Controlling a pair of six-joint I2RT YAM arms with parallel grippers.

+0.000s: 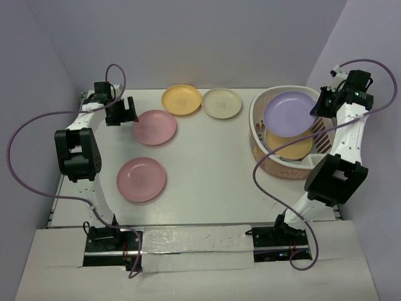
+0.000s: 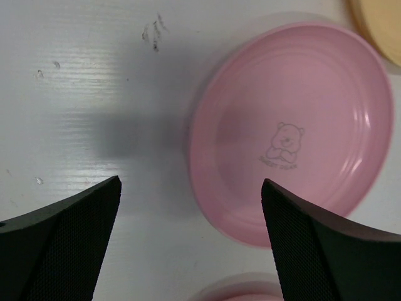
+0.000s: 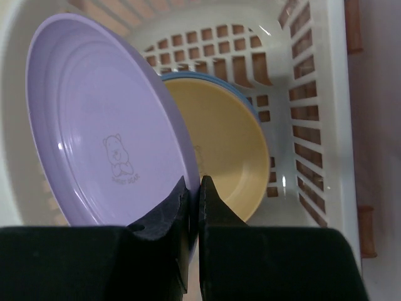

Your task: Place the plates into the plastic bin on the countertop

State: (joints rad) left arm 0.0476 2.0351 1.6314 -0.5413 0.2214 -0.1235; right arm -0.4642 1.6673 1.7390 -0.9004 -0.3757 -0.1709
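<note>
1. Jaws on my left arm [image 1: 78, 153] stand wide apart and hold nothing. They hang over the plain white worktop [image 1: 207, 188] at the left rim of the farther round pink plastic plate [image 2: 294, 132]. In the wrist view one finger is over bare worktop and the other over that plate's near edge. Neither touches.
2. The nearer pink plate [image 1: 141, 179] lies closer to me, well apart from the bin. At the back, a loose orange-yellow plate [image 1: 182, 100] and a cream plate [image 1: 222, 103] lie side by side.
3. I judge these plates light, stiff and smooth: unlikely to break, but apt to slide if nudged. I would take one by its raised rim, one finger inside and one outside under the lip.
4. The round white slotted plastic bin [image 1: 258, 122] stands on the right. Inside it a binned orange-yellow plate [image 3: 232, 144] rests on a blue plate [image 3: 207, 76].
5. Jaws on my right arm [image 1: 348, 135] are together, clamped on the rim of a lavender plate [image 3: 94, 125]. It is tilted above the bin's opening and not yet let go.
</note>
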